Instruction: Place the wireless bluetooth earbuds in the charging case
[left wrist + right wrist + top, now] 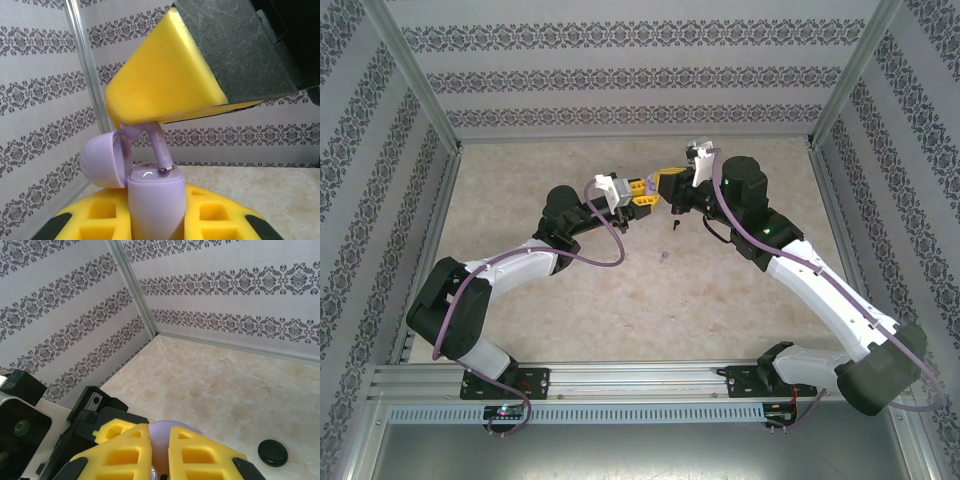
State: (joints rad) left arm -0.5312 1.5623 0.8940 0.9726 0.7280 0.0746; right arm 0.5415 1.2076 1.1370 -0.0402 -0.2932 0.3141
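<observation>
So it all comes down to how the earbud [157, 145] lines up with the charging case [152, 200]. Our left hand [155, 217] is clamped shut around the lower part of the pale purple case and holds it upright above the surface [620, 300]. The lid [100, 162] is flipped open and hangs off to the left in that wrist view.

Our right hand [670, 186] comes in from above with its fingers pinched together on the head of the matching purple earbud. The bud sits directly over the case mouth, with the stem tip touching or just inside the rim of the opening. We can't tell which.

The catch is the long axis. The stem isn't plumb. The head leans over toward the lid side while the tip points down and to the right. The case stands pretty much straight, so the two axes don't agree. We reckon the next push needs to follow the stem's slant, or the bud needs tipping upright first, or it'll jam on the rim.

What looks like the second purple bud [664, 257] lies on the surface, well below both hands.
</observation>
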